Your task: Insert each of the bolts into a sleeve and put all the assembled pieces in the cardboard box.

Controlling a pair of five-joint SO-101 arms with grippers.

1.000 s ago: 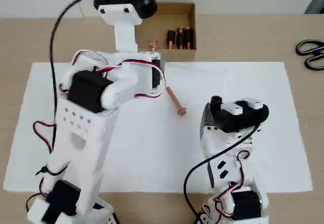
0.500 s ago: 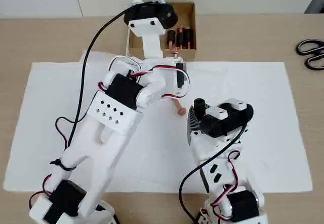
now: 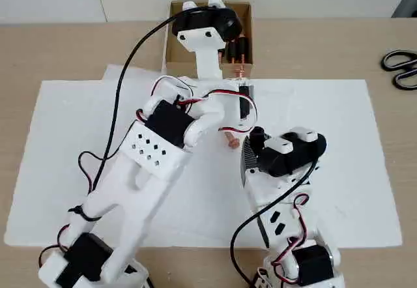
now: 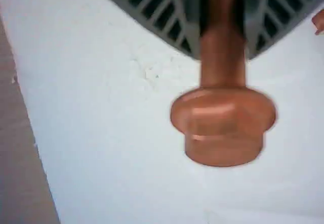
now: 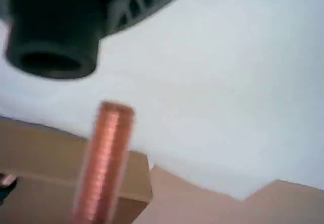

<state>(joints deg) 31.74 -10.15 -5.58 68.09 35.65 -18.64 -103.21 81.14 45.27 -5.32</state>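
Shows left claw (image 4: 223,11) clamped on a copper bolt (image 4: 223,122) (shank gripped, head free), arm stretched toward the cardboard box (image 3: 249,30); right claw (image 3: 255,139) closed around a black sleeve (image 5: 50,36), arm folded over the white paper (image 3: 345,138).

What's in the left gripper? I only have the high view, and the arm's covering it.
Observer: A copper bolt. The left gripper is shut on its shank, with the head sticking out past the jaws, over the white paper.
Operator: Right gripper got a sleeve?
Observer: Yes, the right gripper holds a black sleeve. Its open end looks empty in the right wrist view.
Operator: Anything lined up with it?
Observer: A threaded shank shows beside the sleeve, not in it, with the cardboard box behind. I cannot tell which bolt it belongs to.
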